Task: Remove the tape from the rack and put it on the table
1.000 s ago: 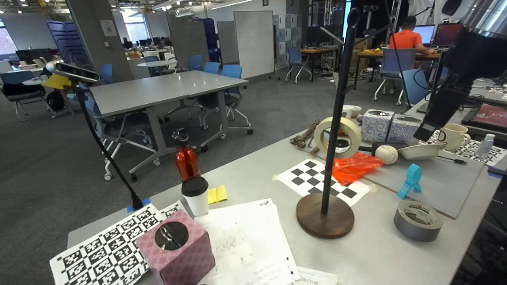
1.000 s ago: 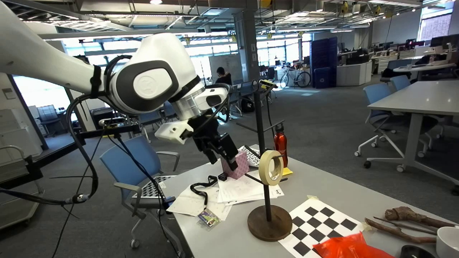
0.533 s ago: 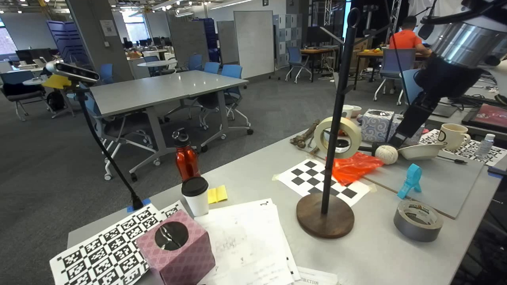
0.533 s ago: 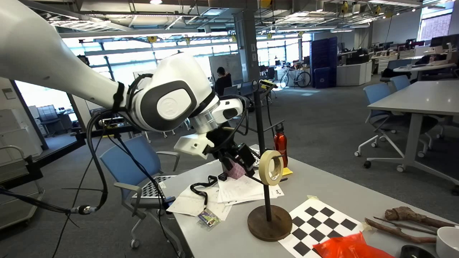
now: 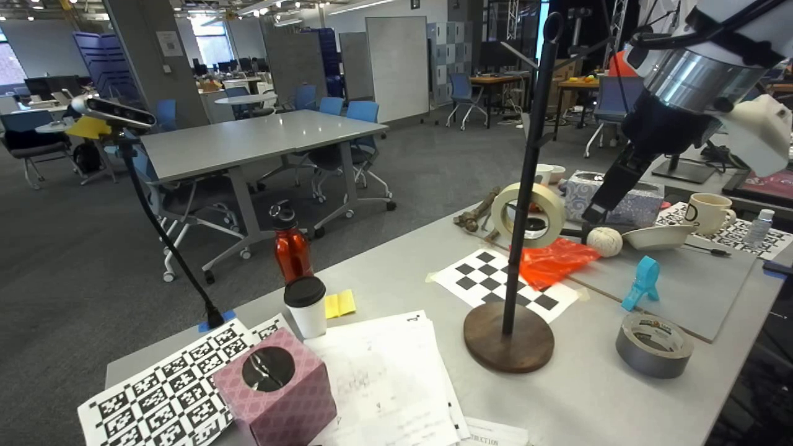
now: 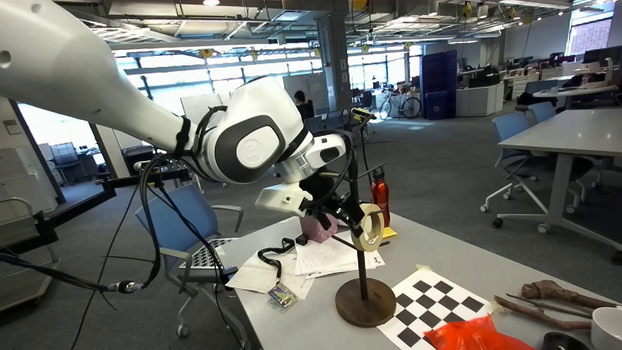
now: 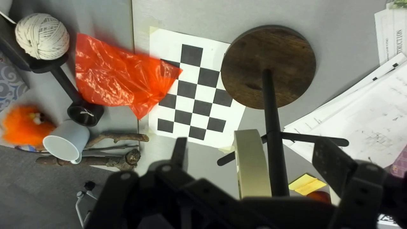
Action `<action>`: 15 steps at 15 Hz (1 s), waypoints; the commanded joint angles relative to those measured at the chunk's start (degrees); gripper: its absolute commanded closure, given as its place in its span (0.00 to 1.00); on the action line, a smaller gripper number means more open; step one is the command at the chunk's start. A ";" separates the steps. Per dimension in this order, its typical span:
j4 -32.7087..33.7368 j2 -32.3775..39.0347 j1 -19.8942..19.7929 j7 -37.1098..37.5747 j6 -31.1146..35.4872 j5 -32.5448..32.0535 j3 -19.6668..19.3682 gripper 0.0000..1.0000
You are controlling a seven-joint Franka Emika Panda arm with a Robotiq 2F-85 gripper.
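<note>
The cream tape roll (image 5: pixel 553 214) hangs on a short side peg of the rack (image 5: pixel 509 337), against the black pole. It also shows in an exterior view (image 6: pixel 365 246) and edge-on in the wrist view (image 7: pixel 252 162). The rack's brown disc base stands on the pale grey table (image 5: pixel 582 390). My gripper (image 7: pixel 251 149) is open and points downward. In the wrist view the tape and the pole both lie between its spread fingers (image 7: pixel 330 162). In an exterior view the gripper (image 6: pixel 344 228) overlaps the near edge of the tape; I cannot tell if they touch.
An opposite peg (image 7: pixel 314 138) sticks out near the right finger. A checker sheet (image 7: pixel 194 95), red plastic (image 7: pixel 117 76) and sticks (image 7: pixel 117 137) lie beside the rack. A grey tape roll (image 5: pixel 654 356), blue clip (image 5: pixel 643 285), pink tissue box (image 5: pixel 279 390) and papers (image 5: pixel 378 378) are nearby.
My gripper has moved toward the tape and rack, leftward in one exterior view and rightward and down in the other. The tape and rack have not moved.
</note>
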 commanded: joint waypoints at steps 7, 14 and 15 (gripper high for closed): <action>5.93 6.07 0.48 -1.68 1.44 -1.62 -0.10 0.00; 9.95 9.73 0.64 -1.77 1.50 -1.44 -0.27 0.03; 10.36 10.15 0.67 -1.78 1.50 -1.41 -0.27 0.11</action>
